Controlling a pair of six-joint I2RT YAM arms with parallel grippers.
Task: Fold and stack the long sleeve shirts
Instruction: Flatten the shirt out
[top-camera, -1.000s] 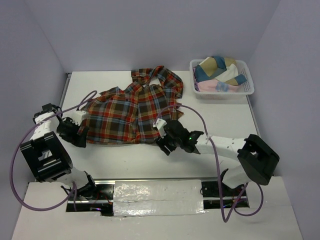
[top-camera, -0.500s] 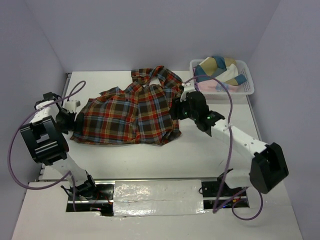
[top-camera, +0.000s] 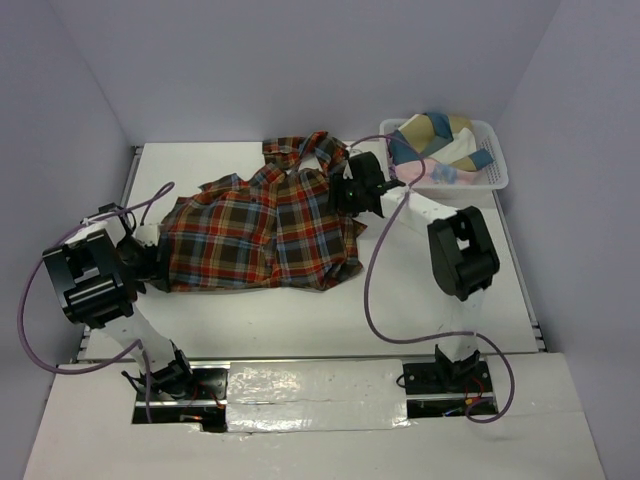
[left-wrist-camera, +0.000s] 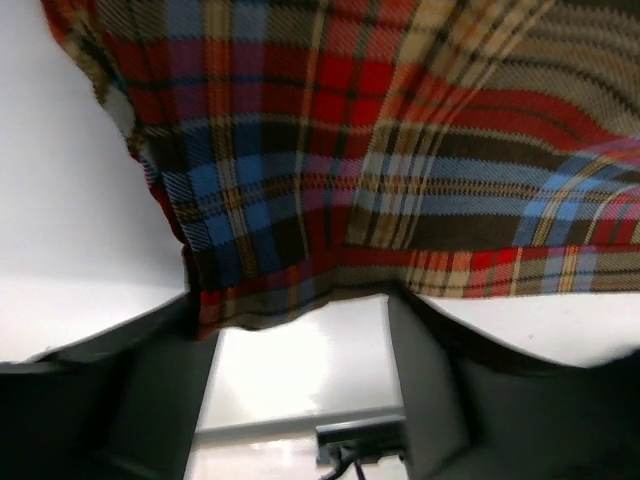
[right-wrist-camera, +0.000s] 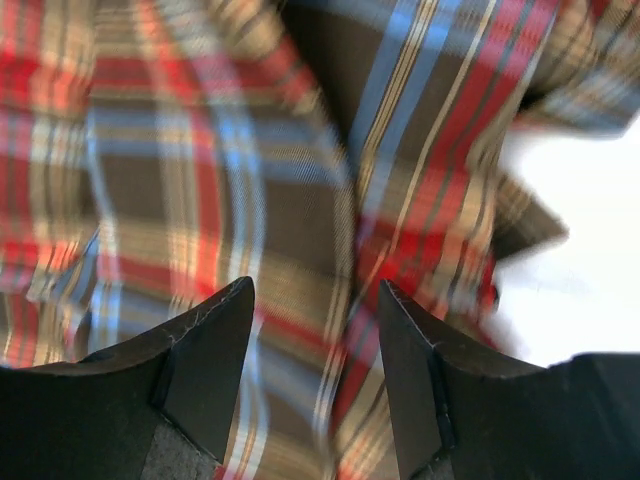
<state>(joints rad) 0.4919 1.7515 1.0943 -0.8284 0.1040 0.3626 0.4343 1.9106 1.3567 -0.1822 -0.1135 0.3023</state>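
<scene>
One long sleeve shirt (top-camera: 260, 225), red-orange, brown and blue plaid, lies spread and rumpled across the middle of the white table, with a sleeve bunched at the far side. My left gripper (top-camera: 152, 262) sits low at the shirt's left edge. In the left wrist view the shirt's hem (left-wrist-camera: 380, 150) lies beneath the tips of the left gripper (left-wrist-camera: 295, 305), whose jaws stand apart with bare table between them. My right gripper (top-camera: 352, 190) hovers at the shirt's far right part. In the blurred right wrist view it (right-wrist-camera: 315, 290) is open just above the plaid cloth (right-wrist-camera: 300, 150).
A white slotted basket (top-camera: 450, 186) at the back right holds tan, blue, white and pink cloths. Purple cables loop from both arms over the table. The right arm's elbow (top-camera: 462, 255) rises right of the shirt. Walls close in the table at back and sides.
The right gripper swung from the shirt's near right corner to its far right part by the sleeve. The left gripper came down at the left edge, its jaws narrowing a little.
</scene>
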